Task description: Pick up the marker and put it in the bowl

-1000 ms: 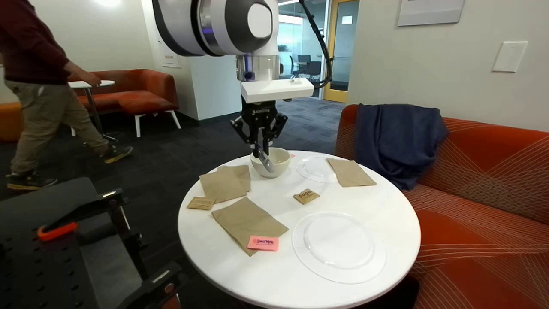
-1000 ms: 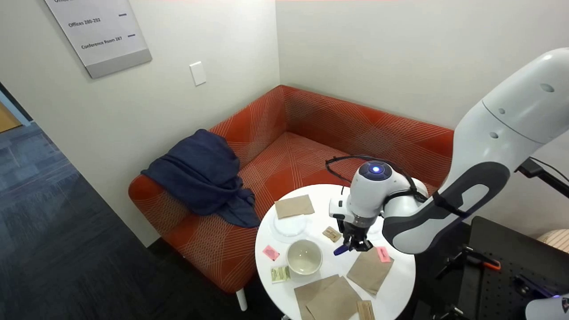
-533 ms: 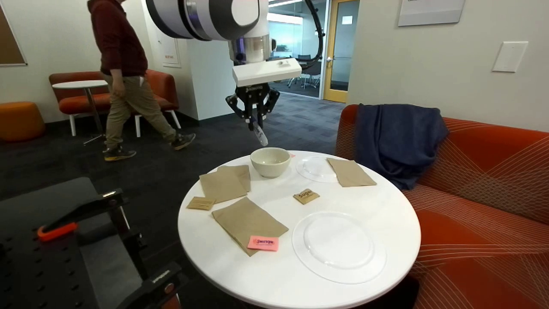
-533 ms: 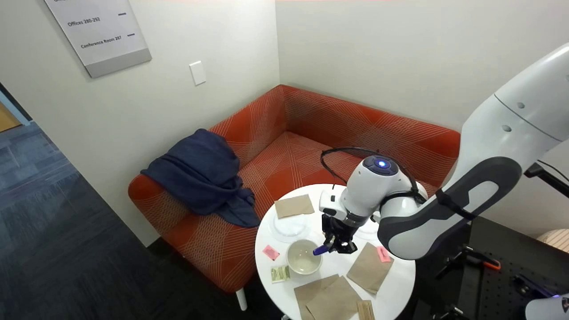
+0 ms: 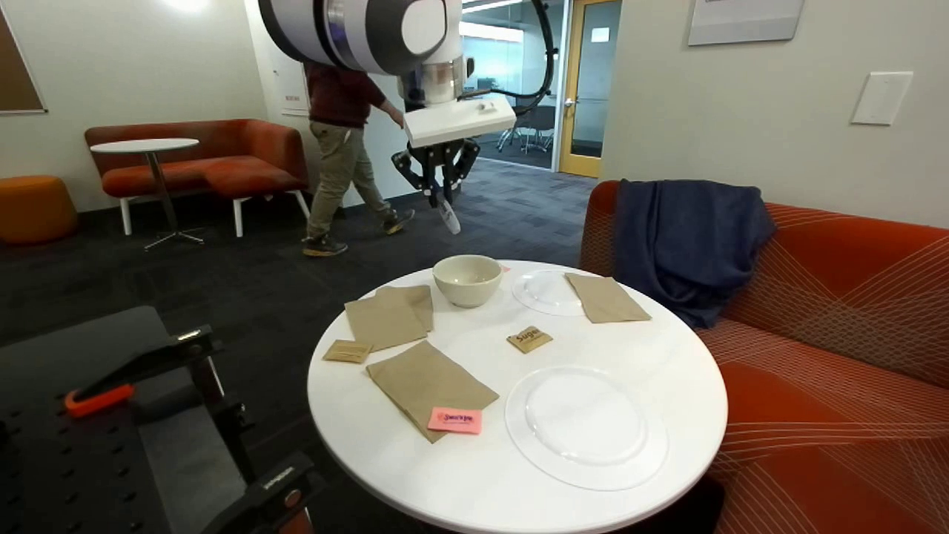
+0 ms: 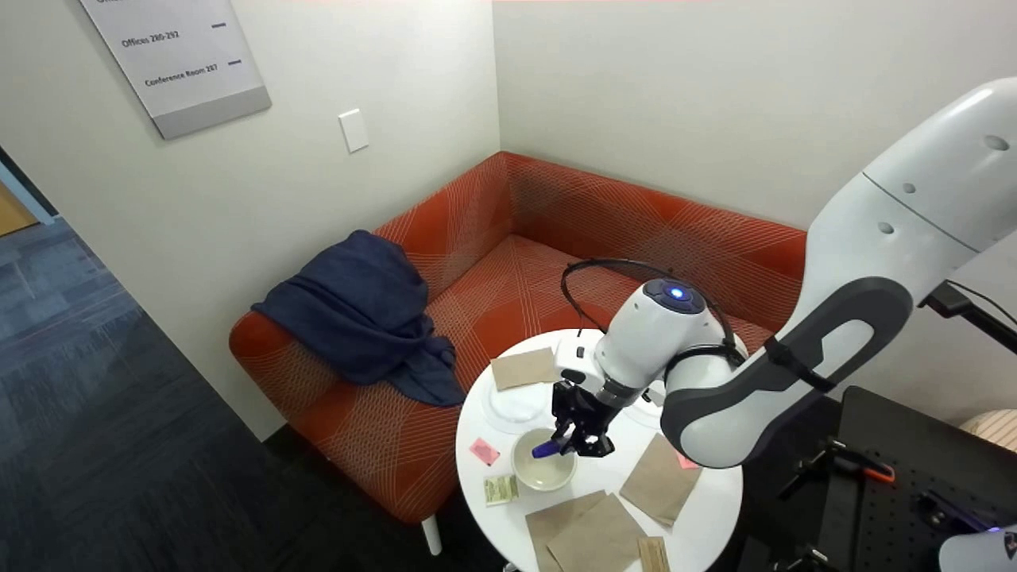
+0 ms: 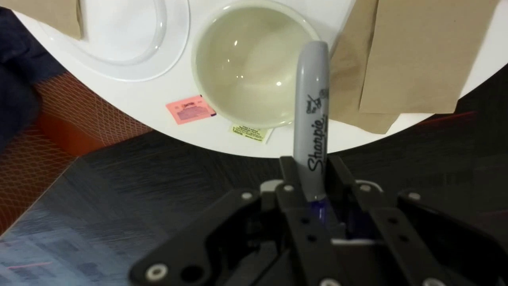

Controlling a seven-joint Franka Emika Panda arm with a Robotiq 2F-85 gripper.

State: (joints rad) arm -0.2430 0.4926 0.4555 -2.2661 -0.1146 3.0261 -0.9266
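The marker has a grey-white body and a dark blue cap; it shows in the wrist view [image 7: 311, 107] and in both exterior views [image 5: 449, 219] [image 6: 547, 450]. My gripper [image 5: 442, 197] is shut on the marker, which sticks out tilted from the fingers, also in the wrist view [image 7: 310, 167]. The bowl [image 5: 467, 288] is small, cream and round, upright on the table, with nothing seen inside. In an exterior view [image 6: 544, 479] the marker's blue end overlaps the bowl. In the wrist view the bowl [image 7: 254, 63] lies beyond the marker. The marker is in the air above table height.
The round white table [image 5: 519, 475] holds brown napkins [image 5: 434, 386], clear plates [image 5: 586, 423], a sugar packet [image 5: 529, 339] and pink packets [image 5: 454, 420]. A red sofa [image 5: 815, 356] stands beside it. A person [image 5: 345, 148] is walking behind the arm.
My gripper has risen with the marker still in it and moved across to the bowl. The bowl has not moved. The person has walked rightward in the background.
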